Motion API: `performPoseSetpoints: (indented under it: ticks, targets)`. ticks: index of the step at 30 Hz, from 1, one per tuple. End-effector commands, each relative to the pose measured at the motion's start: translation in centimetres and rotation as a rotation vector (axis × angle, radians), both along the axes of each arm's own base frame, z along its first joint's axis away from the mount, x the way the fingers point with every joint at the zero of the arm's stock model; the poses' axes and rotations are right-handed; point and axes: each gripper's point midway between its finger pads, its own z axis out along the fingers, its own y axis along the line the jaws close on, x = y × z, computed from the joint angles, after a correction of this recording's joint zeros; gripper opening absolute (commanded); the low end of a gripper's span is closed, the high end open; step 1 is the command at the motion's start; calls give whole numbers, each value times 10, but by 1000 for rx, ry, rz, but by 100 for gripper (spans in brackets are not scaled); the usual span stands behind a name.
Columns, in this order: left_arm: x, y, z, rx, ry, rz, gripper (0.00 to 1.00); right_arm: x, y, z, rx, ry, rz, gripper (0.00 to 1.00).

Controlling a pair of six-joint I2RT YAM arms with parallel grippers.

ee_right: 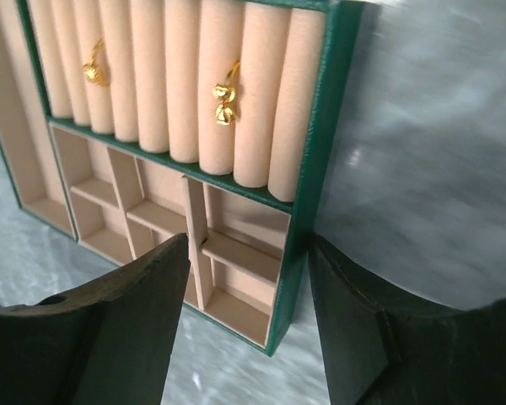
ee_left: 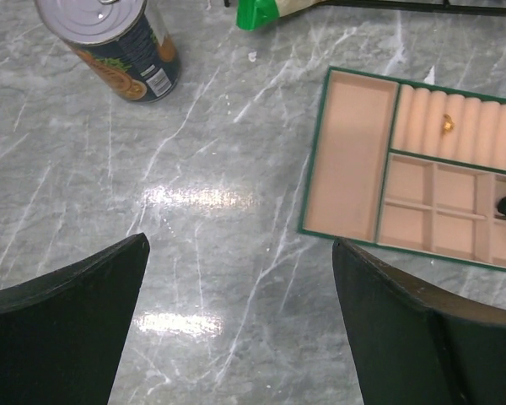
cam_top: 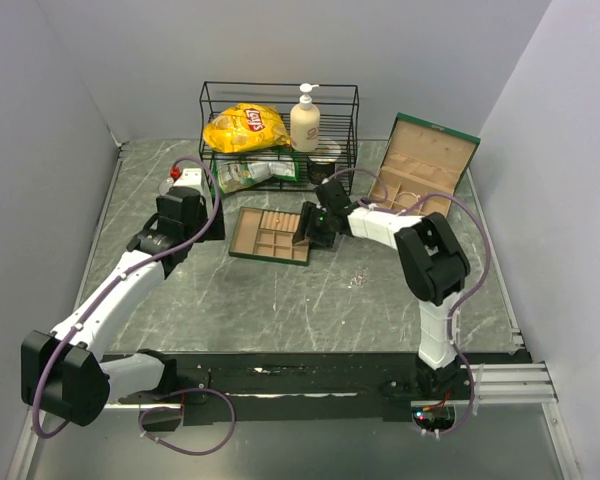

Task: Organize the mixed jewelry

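Currently, right gripper [ee_right: 249, 246], released and empty, straddles the 3 o'clock rim of the jewelry tray [ee_right: 319, 143] at table [cam_top: 280, 310] centre; descending could snag it, jolting seated gold pieces [ee_right: 225, 101] loose.

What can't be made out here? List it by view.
- Top external: specks on the table, too small to identify.
- Top external: open jewelry box, contents too small.
- Left wrist: tray, right end cut off by the frame edge.
- Right wrist: tray's nearest compartments, partly hidden behind the right tool.
- Right wrist: gold pieces, partly hidden between the rolls.
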Motion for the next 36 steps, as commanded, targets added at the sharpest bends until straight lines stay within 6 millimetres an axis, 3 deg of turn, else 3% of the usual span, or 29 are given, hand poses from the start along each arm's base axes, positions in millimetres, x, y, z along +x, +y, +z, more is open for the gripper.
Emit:
performPoseSetpoints:
  ticks: [1, 7, 10, 11, 13, 14, 15, 16, 17, 19, 20, 24, 29, 36]
  targets:
    - [3, 4, 11, -5, -46, 40, 96, 9, 40, 16, 58, -39, 83, 65]
    - [2, 4, 12, -9, -50, 38, 96, 17, 73, 27, 71, -43, 159, 65]
    - [2, 4, 12, -10, -50, 37, 96, 14, 63, 29, 35, -64, 144, 65]
    - [2, 4, 11, -11, -49, 36, 96, 16, 58, 44, 34, -99, 132, 66]
    - [1, 4, 11, -12, -47, 35, 96, 17, 36, 47, -38, -141, 96, 66]
    - [2, 3, 11, -13, -48, 34, 96, 18, 24, 66, -49, -180, 74, 67]
    - [2, 3, 11, -14, -47, 30, 96, 20, 12, 72, -80, -206, 59, 68]
    - [2, 2, 10, -14, -42, 28, 96, 20, -7, 70, -131, -217, 21, 68]
    - [2, 2, 10, -14, -43, 28, 96, 20, -18, 88, -136, -251, -5, 68]
    - [3, 1, 8, -13, -37, 23, 96, 26, -64, 89, -257, -268, -120, 69]
    - [2, 1, 7, -13, -33, 24, 96, 26, -79, 102, -270, -291, -153, 69]
    - [3, -1, 4, -15, -21, 17, 96, 35, -133, 113, -374, -319, -254, 69]
    - [3, -2, 2, -16, -14, 14, 96, 55, -165, 107, -462, -264, -316, 68]
    - [3, 0, -1, -10, -8, 21, 96, 93, -178, 94, -463, -245, -334, 66]
